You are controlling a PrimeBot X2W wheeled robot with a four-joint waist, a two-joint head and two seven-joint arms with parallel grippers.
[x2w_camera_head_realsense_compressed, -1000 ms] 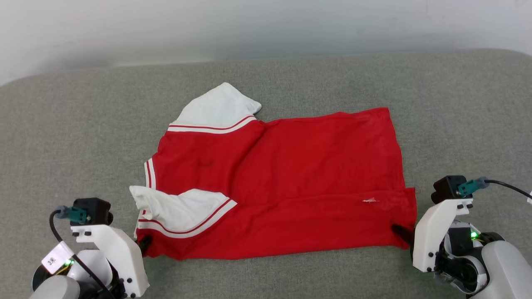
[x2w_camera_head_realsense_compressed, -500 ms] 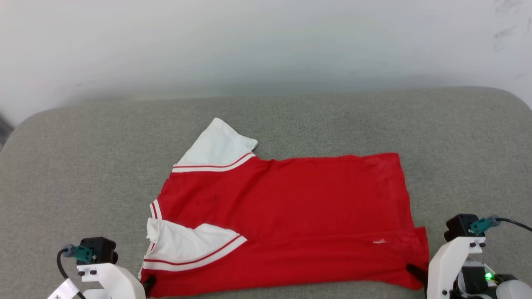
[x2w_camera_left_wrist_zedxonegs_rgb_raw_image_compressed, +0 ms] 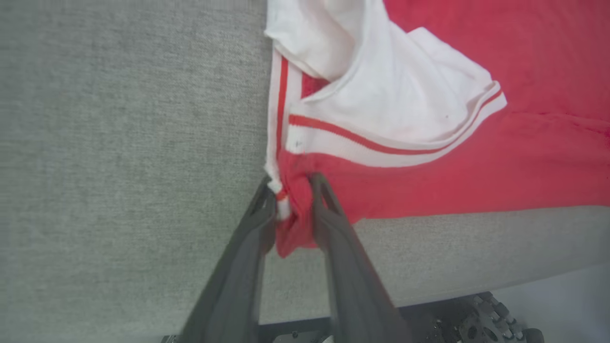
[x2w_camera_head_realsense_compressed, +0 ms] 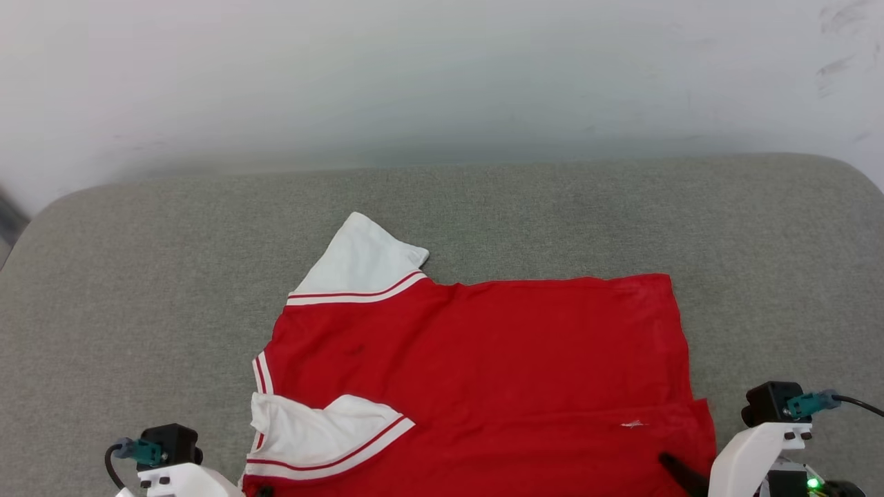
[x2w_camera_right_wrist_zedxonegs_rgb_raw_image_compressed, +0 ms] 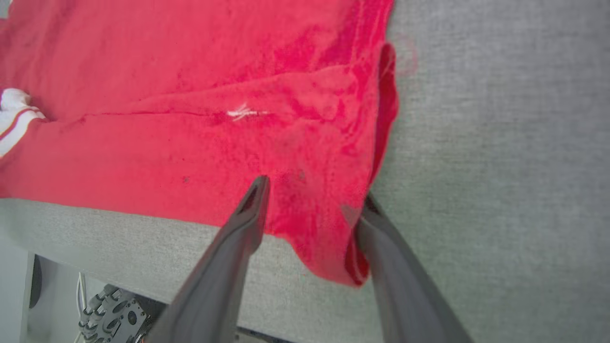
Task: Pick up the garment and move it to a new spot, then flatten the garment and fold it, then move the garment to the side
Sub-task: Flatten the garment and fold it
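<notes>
Looking through the robot's cameras, I see the garment (x2w_camera_head_realsense_compressed: 483, 359) spread out sideways on the grey fabric cushion (x2w_camera_head_realsense_compressed: 138, 290), close to the cushion's near edge and right in front of the machine. It is a red jersey with white short sleeves. The far sleeve (x2w_camera_head_realsense_compressed: 359, 262) points away toward the pale wall (x2w_camera_head_realsense_compressed: 414, 69). The near sleeve (x2w_camera_head_realsense_compressed: 314, 431) is folded in over the red body, with its red-and-white stripe trim showing. The sleeves lie toward the robot's left and the straight hem toward its right. A long fold line runs across the red cloth near the front edge, with a small white mark (x2w_camera_head_realsense_compressed: 632, 424) on it.

The left gripper (x2w_camera_left_wrist_zedxonegs_rgb_raw_image_compressed: 291, 183) is at the jersey's near corner on the sleeve side. Its two dark fingers stand a little apart, and a bunched wad of red cloth with a bit of white trim fills the gap between them. Whether they are pressing on it I cannot tell.

The right gripper (x2w_camera_right_wrist_zedxonegs_rgb_raw_image_compressed: 314, 190) is at the near hem corner. Its fingers are spread wide, one tip resting on top of the red cloth and the other at the cloth's side edge. The loose corner sags between them without being pinched. Below the cushion's front edge, a ribbed wheel (x2w_camera_right_wrist_zedxonegs_rgb_raw_image_compressed: 105, 309) shows.
</notes>
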